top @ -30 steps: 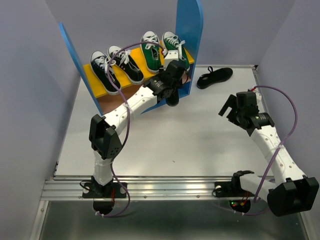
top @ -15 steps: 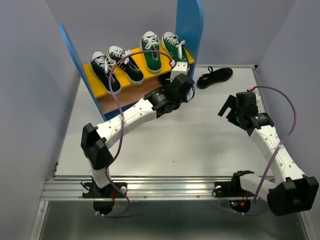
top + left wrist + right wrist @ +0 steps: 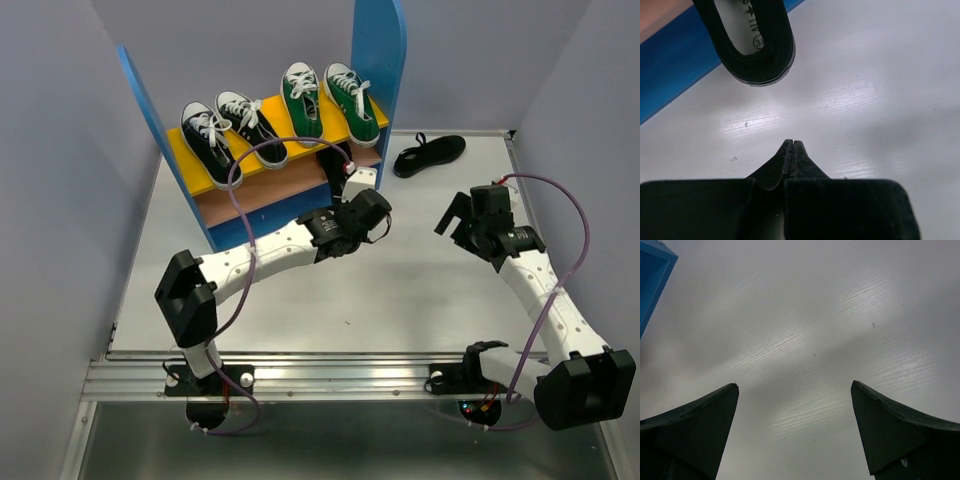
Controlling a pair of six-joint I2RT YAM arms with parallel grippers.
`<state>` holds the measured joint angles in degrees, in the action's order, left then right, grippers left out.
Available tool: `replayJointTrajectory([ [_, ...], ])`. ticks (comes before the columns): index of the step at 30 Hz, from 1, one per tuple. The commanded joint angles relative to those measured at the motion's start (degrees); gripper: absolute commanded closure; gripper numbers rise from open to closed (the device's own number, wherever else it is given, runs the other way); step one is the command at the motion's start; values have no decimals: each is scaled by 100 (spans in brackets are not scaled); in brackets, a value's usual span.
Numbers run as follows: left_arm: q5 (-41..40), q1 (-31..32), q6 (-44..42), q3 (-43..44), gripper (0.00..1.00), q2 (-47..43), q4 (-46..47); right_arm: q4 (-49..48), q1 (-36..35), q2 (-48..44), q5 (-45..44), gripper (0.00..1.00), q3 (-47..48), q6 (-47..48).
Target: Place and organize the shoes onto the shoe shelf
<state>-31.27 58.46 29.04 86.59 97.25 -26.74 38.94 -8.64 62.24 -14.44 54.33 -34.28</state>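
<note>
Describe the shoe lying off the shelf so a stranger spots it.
Find the shoe shelf with blue side panels. Right of its right panel, the all-black shoe lies alone on the table: no white laces or sole, unlike the shelved sneakers.

Canvas green sneakers (image 3: 330, 98), smooth semi-gloss table (image 3: 400, 290), matt blue shelf panel (image 3: 378, 60)

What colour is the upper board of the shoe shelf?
Yellow-orange upper board, clearest from the top external camera.

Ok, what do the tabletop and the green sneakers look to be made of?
Tabletop: likely ribbed plastic sheet, semi-gloss; fine parallel lines and soft glare streaks show. Green sneakers: seemingly matte canvas uppers, with white laces and rubber-like white soles.
</note>
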Motion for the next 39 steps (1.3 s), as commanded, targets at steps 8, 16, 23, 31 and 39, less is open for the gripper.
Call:
replayJointTrajectory([
  [8,-389,-167,-442,288,100,698,652,-211,12,-124,-68,0,8,18],
  [16,-231,-739,-1092,701,100,1040,1092,-176,12,-142,-112,0,-18,18],
  [23,-239,-941,-1436,1395,100,1471,1101,-167,12,-168,-112,0,8,18],
  [31,-248,-1099,-1533,2028,100,1797,1022,-150,12,-151,-112,0,17,18],
  [39,-108,-1328,-1524,2222,100,2026,934,-150,12,-142,-121,0,34,27],
])
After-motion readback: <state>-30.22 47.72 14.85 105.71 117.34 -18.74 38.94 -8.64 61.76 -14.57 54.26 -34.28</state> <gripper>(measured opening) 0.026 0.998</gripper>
